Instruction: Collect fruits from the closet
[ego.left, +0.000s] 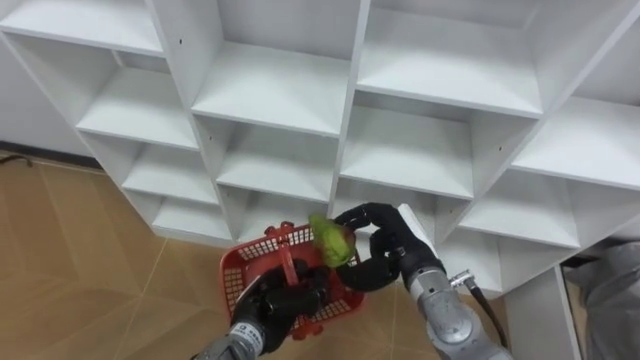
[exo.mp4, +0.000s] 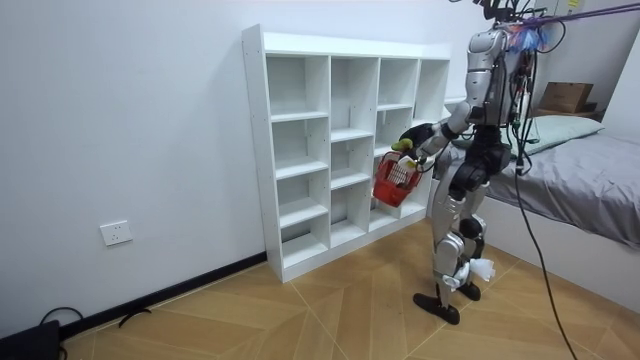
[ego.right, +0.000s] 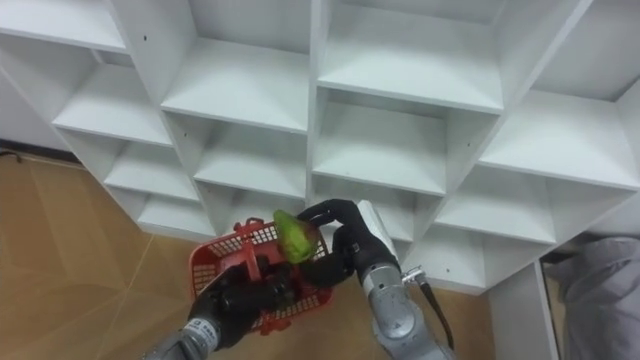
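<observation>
My right hand (ego.left: 388, 252), at lower centre of the frame, is curled round a green fruit (ego.left: 332, 241) just above the red basket (ego.left: 240, 275). My left hand (ego.left: 272, 308) grips the basket's handle at the bottom edge. The white closet (ego.left: 275, 95) spans the upper frame, close behind the basket. A grey bed (exo.mp4: 590, 175) lies at the room view's right.

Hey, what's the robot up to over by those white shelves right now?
The robot stands at the white closet. Its left hand grips the red basket by its handle. Its right hand has its fingers curled round a green fruit, held over the basket and not yet dropped in.
</observation>
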